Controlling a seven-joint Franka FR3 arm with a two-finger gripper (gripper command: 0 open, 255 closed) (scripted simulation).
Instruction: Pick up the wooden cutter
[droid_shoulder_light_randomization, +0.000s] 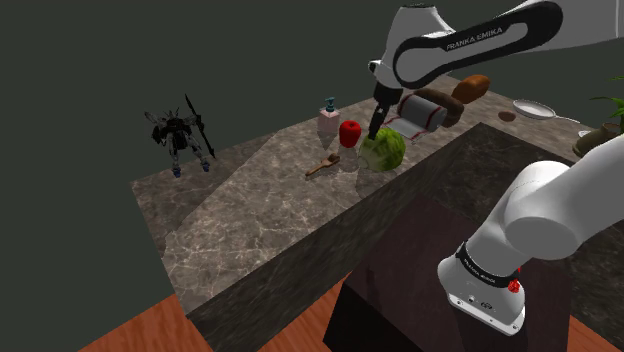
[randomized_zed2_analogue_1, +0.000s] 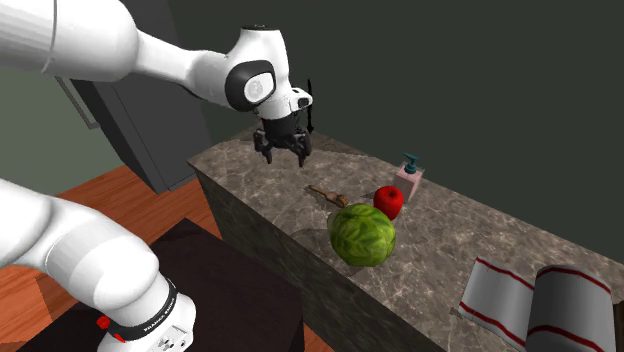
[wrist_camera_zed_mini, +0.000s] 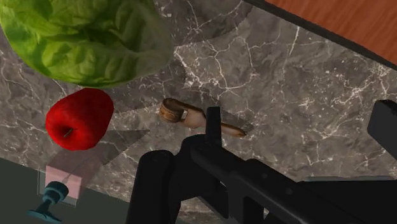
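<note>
Nothing grasped yet. Small wooden-handled cutter (wrist_camera_zed_mini: 191, 118) lies flat on the dark marble tabletop (wrist_camera_zed_mini: 305, 83), beside the red apple (wrist_camera_zed_mini: 79, 118). Black gripper (droid_shoulder_light_randomization: 374, 122) hovers above, fingers (wrist_camera_zed_mini: 385, 127) apart, empty. Descent, closing and lift are all left.

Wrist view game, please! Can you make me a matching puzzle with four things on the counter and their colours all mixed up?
Things:
1. apple
2. lettuce
3. cutter
4. soap bottle

Colours:
A. brown
B. pink with a teal pump
C. red
D. green

Right pairs: 1-C, 2-D, 3-A, 4-B
</note>
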